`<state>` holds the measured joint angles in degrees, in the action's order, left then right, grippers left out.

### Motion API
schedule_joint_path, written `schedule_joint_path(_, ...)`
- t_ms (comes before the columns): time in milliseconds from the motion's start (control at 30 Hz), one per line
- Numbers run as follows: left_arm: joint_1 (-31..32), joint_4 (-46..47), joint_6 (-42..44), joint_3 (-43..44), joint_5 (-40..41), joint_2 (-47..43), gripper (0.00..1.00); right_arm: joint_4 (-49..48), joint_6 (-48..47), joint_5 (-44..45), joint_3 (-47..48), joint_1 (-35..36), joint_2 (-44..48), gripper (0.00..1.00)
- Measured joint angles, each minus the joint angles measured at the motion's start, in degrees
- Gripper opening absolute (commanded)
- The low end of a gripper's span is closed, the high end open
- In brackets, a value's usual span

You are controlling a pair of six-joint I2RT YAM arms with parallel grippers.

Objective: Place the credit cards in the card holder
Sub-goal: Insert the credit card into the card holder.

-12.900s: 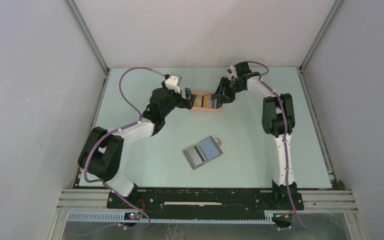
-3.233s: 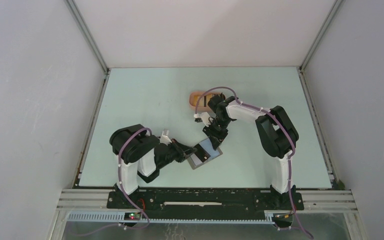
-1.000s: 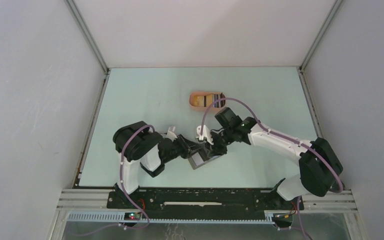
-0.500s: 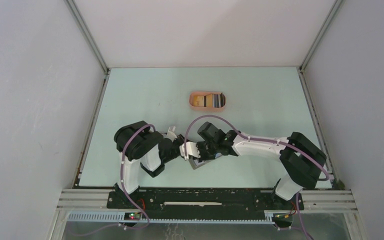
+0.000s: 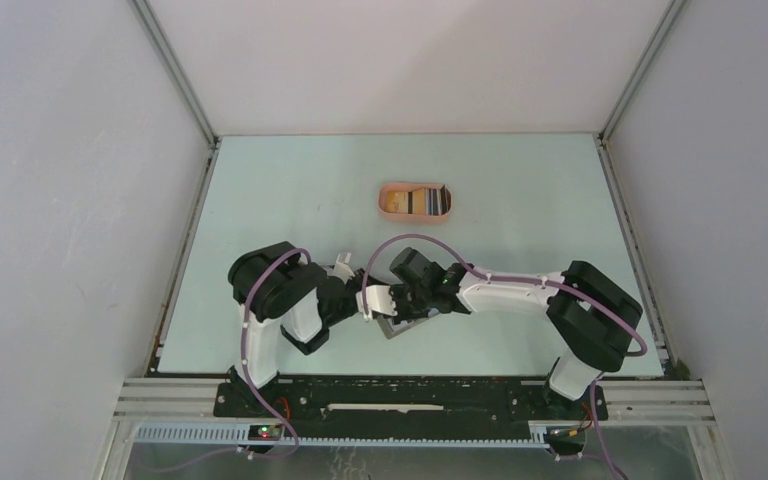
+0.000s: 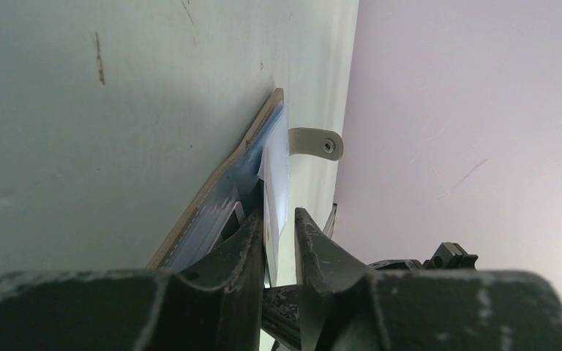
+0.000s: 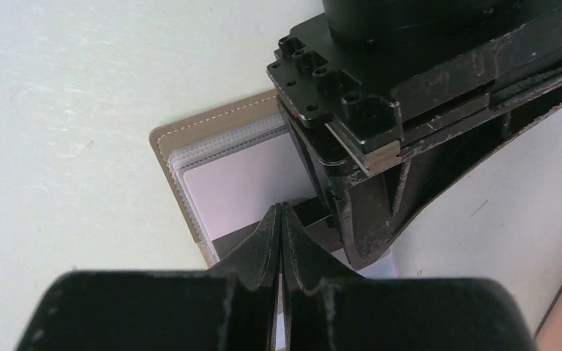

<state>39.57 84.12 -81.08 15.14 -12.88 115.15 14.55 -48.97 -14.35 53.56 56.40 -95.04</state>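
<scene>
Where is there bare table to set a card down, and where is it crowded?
Bare: the table left of the pink tray to the left wall, right of the tray to the right wall, and the strip between tray and arms. Crowded: near centre, where left gripper and right gripper meet over the card holder.

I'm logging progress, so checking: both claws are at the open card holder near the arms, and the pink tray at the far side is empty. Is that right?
Not quite: the pink tray is not empty; the top view shows credit cards in it. The left claw and right claw are at the open card holder.
</scene>
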Motion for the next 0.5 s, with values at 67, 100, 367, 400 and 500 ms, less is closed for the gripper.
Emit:
schedule_joint_path(67,-0.11,0.02,-0.02,0.0,0.0,0.02,0.27,-0.24,-0.02,0.61,0.02,0.04,0.0,0.07)
schedule_joint_path(100,-0.22,0.09,-0.02,0.0,-0.02,0.04,0.27,-0.28,-0.02,0.83,0.02,0.07,0.0,0.07)
schedule_joint_path(367,-0.92,0.44,0.02,0.22,-0.9,0.42,0.28,-0.28,-0.66,3.69,0.07,0.17,-0.02,0.08)
schedule_joint_path(400,-0.98,0.48,0.02,0.26,-0.9,0.46,0.28,-0.2,-0.72,3.82,0.13,-0.09,-0.02,0.07)
schedule_joint_path(500,-1.14,0.55,0.02,0.33,-0.92,0.57,0.28,0.28,-0.7,3.89,0.52,-0.76,-0.02,0.08)
